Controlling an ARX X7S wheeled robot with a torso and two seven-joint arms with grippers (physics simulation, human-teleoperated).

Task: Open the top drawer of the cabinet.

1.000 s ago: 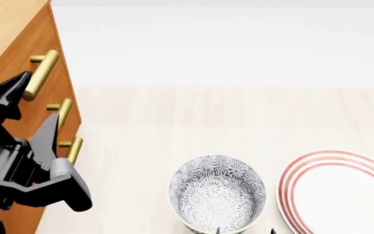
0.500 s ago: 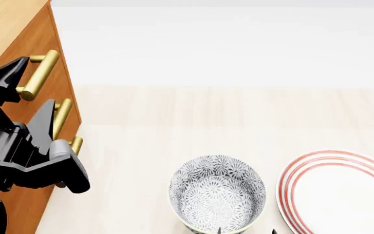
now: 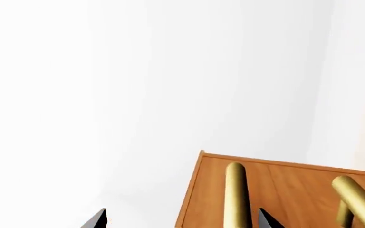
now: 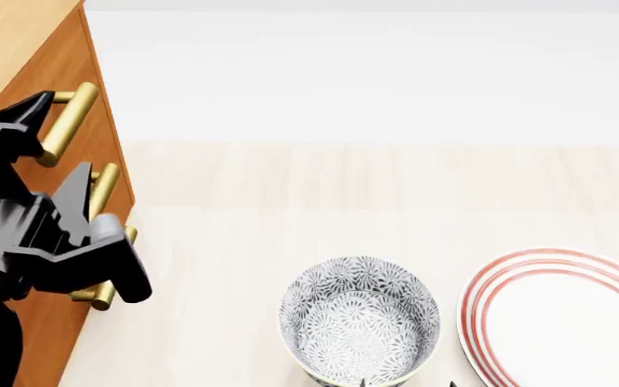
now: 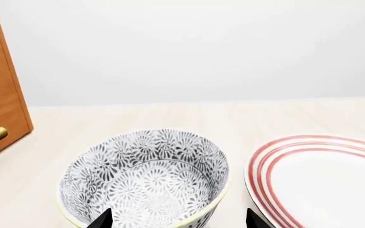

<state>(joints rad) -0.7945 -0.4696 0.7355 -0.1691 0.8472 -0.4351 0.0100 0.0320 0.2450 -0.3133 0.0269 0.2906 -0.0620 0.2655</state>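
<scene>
Reaching toward the cabinet (image 4: 30, 72) at the left edge of the head view, the left gripper (image 4: 57, 157) stands with its jaws spread wide, one black fingertip up beside the lower end of the top handle (image 4: 70, 122) and the other down against the middle handle (image 4: 103, 189). The top drawer (image 4: 25, 121) is the uppermost orange-brown front, and its brass bar runs slantwise just above and to the right of the upper fingertip; whether the finger touches the bar cannot be told. The drawer front appears flush with the ones below it, so it is not pulled out. In the left wrist view, two brass bars rise from the wood: one handle (image 3: 235, 194) sits between the two dark fingertips (image 3: 95, 220) showing at the picture's edge, nearer to one of them, and a second bar (image 3: 359, 199) lies outside them; which drawer each belongs to cannot be told there. The lowest handle (image 4: 100, 294) peeks out under the gripper body in the head view. Well apart from the cabinet, on the pale wooden table (image 4: 342, 185), stand a patterned bowl (image 4: 359, 318) and, just beside it, a red-ringed plate (image 4: 562, 318). The right gripper (image 5: 176, 219) shows only two fingertips set apart, framing the bowl's near rim, holding nothing.
</scene>
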